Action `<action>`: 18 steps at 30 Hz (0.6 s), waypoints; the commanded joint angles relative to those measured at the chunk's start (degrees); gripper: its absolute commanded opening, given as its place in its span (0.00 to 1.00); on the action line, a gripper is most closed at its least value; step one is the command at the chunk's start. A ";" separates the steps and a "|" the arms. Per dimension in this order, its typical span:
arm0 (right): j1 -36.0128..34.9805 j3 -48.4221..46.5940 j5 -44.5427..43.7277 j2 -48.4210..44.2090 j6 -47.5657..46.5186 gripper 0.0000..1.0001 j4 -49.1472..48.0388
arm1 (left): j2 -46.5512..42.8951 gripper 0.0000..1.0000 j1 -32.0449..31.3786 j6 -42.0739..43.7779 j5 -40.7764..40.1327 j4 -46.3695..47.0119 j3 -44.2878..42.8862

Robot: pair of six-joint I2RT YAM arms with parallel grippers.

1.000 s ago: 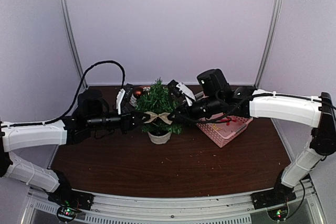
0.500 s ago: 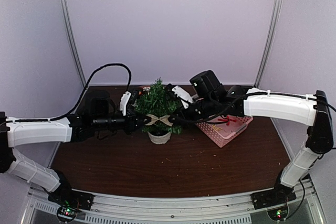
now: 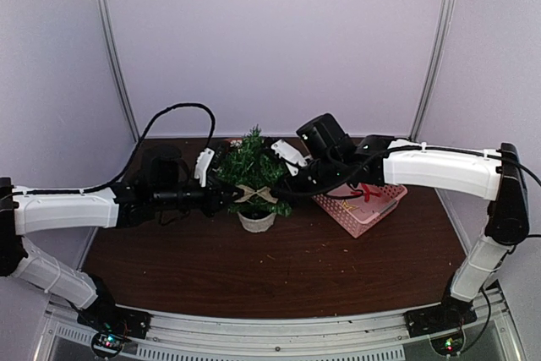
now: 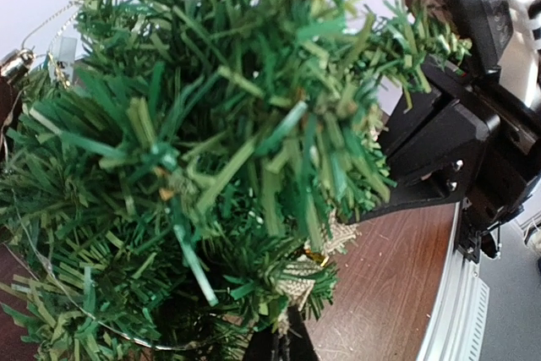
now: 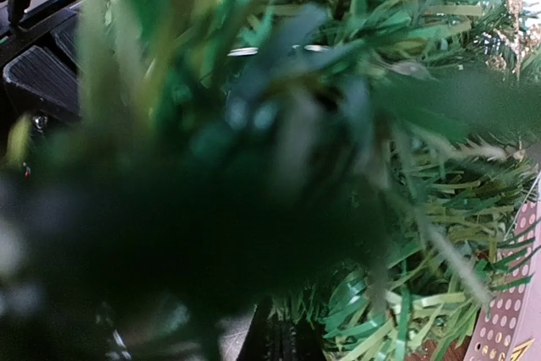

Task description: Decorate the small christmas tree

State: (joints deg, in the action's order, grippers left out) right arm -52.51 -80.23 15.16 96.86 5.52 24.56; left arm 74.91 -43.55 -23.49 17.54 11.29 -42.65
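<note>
Robot lab test cell: plain white backdrop panels [image 3: 279, 40], metal frame poles [image 3: 112, 48], aluminium rail [image 3: 279, 331] along a brown table [image 3: 279, 268].

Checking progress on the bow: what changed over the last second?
Both arms pushed inward toward the small christmas tree: the left gripper slid right, the right gripper left, and the bow between them looks narrower. Tree, pink basket and shut jaws stayed put.

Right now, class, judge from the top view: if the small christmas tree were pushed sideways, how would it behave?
It may tip easily: the small christmas tree spreads wider than its narrow whitish pot. Its thin needle branches look flexible, so they would probably bend first. It is likely light for its size, being mostly airy foliage.
</note>
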 commanded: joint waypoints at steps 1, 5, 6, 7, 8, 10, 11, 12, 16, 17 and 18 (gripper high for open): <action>-0.64 -1.08 -2.45 0.96 -1.27 0.00 3.67 | -0.27 0.00 -0.26 1.33 -1.93 -0.89 -1.08; -0.75 -1.25 -2.39 1.32 -1.65 0.00 4.48 | -1.04 0.00 -0.46 1.68 -2.96 -2.32 -0.84; -0.82 -1.25 -2.31 1.46 -1.72 0.02 4.64 | -1.19 0.00 -0.46 1.69 -3.41 -2.55 -0.74; -0.84 -1.31 -2.29 1.53 -1.74 0.03 4.83 | -1.25 0.00 -0.46 1.69 -3.57 -2.67 -0.76; -0.84 -1.33 -2.49 1.57 -1.74 0.04 4.85 | -1.32 0.00 -0.48 1.69 -3.74 -2.85 -0.82; -0.84 -1.38 -2.78 1.74 -1.66 0.06 4.89 | -1.16 0.00 -0.61 1.54 -4.16 -3.12 -1.08; -0.84 -1.51 -2.76 1.83 -1.59 0.07 4.94 | -1.10 0.00 -0.59 1.37 -4.33 -2.95 -1.17; -0.84 -1.53 -2.69 1.83 -1.38 0.10 4.82 | -1.01 0.00 -0.70 1.08 -4.66 -2.81 -1.25; -0.92 -1.62 -2.90 1.13 -0.80 0.21 4.19 | -0.86 0.02 -0.71 0.22 -6.44 -3.11 -1.87; -0.93 -1.46 -3.05 0.80 -0.70 0.25 3.98 | -0.85 0.03 -0.73 -0.02 -7.18 -3.36 -2.03; -0.93 -1.33 -3.22 0.44 -0.55 0.27 3.67 | -0.94 0.05 -0.72 -0.14 -7.59 -3.61 -2.16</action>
State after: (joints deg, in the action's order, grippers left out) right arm -53.39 -80.44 14.00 97.78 4.43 27.46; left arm 74.89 -44.31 -22.96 13.41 8.40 -42.68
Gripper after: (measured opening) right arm 0.235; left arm 0.025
